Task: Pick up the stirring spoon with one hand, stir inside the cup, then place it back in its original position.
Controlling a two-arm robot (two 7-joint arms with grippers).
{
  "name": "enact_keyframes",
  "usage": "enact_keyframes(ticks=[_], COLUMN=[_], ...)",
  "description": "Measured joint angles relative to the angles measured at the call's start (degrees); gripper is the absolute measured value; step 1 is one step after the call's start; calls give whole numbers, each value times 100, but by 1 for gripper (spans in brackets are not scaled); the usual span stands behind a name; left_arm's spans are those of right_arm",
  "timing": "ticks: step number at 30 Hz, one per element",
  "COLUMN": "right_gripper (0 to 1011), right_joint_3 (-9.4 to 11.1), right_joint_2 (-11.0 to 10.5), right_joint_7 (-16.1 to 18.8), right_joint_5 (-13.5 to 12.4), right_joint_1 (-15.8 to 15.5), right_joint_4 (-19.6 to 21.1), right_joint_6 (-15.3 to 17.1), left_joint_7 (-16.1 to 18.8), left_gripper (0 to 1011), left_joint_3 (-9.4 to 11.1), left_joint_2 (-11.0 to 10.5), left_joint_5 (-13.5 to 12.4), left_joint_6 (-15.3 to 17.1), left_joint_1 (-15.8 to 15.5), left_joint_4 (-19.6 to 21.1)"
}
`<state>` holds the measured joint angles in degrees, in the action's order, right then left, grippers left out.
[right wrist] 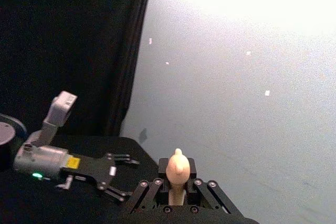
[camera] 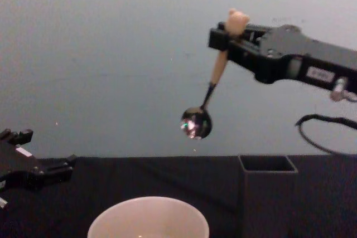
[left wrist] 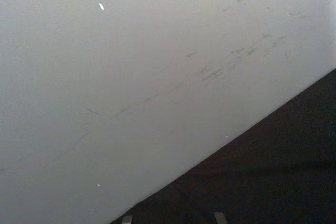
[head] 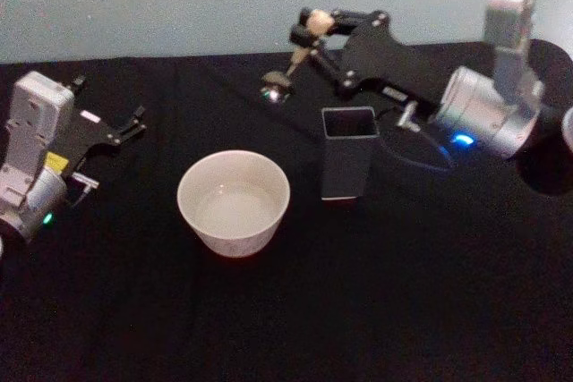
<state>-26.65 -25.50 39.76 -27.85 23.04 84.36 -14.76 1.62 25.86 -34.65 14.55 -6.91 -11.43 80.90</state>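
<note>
My right gripper (head: 313, 29) is shut on the upper handle of the stirring spoon (head: 294, 62), just under its bear-head knob (right wrist: 177, 167). The spoon (camera: 215, 79) hangs tilted in the air with its shiny bowl (camera: 196, 122) down. It is high above the table, behind the gap between the cup and the holder. The off-white cup (head: 234, 201) stands at mid-table, its rim (camera: 148, 203) low in the chest view. To its right stands the dark square holder (head: 349, 163), nothing showing at its mouth (camera: 266, 163). At the far left my left gripper (head: 136, 123) rests open, away from both.
A black cloth (head: 403, 310) covers the table, and a pale wall (camera: 111, 54) stands right behind it. A dark cable (camera: 323, 132) loops under my right arm (head: 483, 109) near the holder. The left arm (right wrist: 50, 158) shows across the table in the right wrist view.
</note>
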Motion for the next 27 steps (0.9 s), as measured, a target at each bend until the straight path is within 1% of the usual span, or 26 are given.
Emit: enact_keyframes(ticks=[7,10,13,14,20,27], right_gripper=[174,174,174,174,174,174], right_joint_3=[245,301,386,386,507,592], right_joint_2=[-244,-318,-440,-440,-664,-834], right_joint_7=[-38,-29,36,36,170,301], right_joint_5=[-122,-170,-261,-261,-444,-633], right_joint_1=[-100,-140,-208,-208,-294,-376], right_joint_4=[59,82,129,129,162,237], right_joint_6=[15,36,77,77,184,263], left_joint_7=[0,0,0,0,0,0], left_gripper=[1001,1001,1001,1001,1001,1001], left_joint_3=[0,0,0,0,0,0], left_joint_2=[0,0,0,0,0,0], left_joint_5=[0,0,0,0,0,0], left_joint_6=[0,0,0,0,0,0], left_joint_1=[0,0,0,0,0,0], left_joint_4=[0,0,0,0,0,0])
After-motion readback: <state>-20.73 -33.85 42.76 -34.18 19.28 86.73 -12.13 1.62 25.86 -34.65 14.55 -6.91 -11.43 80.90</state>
